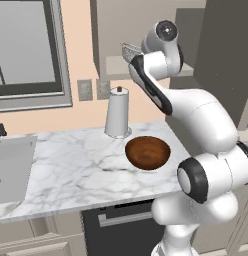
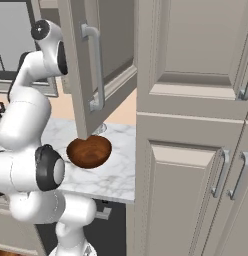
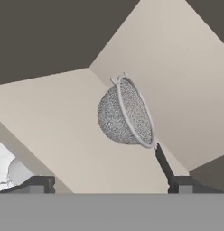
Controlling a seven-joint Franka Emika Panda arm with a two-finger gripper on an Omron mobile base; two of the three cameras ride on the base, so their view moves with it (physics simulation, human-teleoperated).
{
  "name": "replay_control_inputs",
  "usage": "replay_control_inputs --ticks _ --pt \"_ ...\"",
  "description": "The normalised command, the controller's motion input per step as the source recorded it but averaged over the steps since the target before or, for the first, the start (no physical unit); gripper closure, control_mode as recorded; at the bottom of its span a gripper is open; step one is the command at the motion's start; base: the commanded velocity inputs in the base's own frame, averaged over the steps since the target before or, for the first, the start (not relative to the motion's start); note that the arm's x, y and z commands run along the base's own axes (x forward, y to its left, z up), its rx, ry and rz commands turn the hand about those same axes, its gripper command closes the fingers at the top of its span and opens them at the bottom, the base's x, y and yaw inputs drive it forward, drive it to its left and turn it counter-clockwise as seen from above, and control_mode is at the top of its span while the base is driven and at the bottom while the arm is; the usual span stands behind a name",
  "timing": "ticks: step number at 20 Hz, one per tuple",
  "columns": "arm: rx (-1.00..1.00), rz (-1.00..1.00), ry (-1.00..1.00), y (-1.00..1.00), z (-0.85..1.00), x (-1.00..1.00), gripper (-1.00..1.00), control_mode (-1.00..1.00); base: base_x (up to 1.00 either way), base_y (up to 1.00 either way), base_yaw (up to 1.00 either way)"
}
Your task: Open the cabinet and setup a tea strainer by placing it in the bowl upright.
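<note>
- Dark fingers (image 3: 40, 184) sit spread wide and hold nothing; the gripper (image 3: 111, 185) looks into the open cabinet (image 2: 81, 70) at the strainer (image 3: 125, 113).
- Reddish-brown bowl (image 1: 148, 152) waits on the marble surface (image 1: 71, 165), below the cabinet and near the paper towel roll (image 1: 117, 114).
- Silver mesh strainer lies tipped on its side on the shelf (image 3: 64, 126), rim facing sideways, thin dark handle pointing toward one finger.
- The step, I judge, is the reach: straddle the rim or handle, close gently on the light mesh, then lift clear of the door before lowering upright into the bowl.
</note>
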Motion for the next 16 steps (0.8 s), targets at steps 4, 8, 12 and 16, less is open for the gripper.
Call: replay_control_inputs --ticks 4,8,12,16 --pt "0.00 0.11 0.01 0.00 0.00 0.33 -1.00 -1.00 0.00 0.00 0.00" --pt "0.00 0.11 0.00 0.07 0.00 0.37 -1.00 -1.00 0.00 0.00 0.00" --pt "0.00 0.07 0.03 0.04 0.00 0.41 -1.00 -1.00 0.00 0.00 0.00" --pt "0.00 0.00 0.18 0.00 -0.01 0.44 -1.00 -1.00 0.00 0.00 0.00"
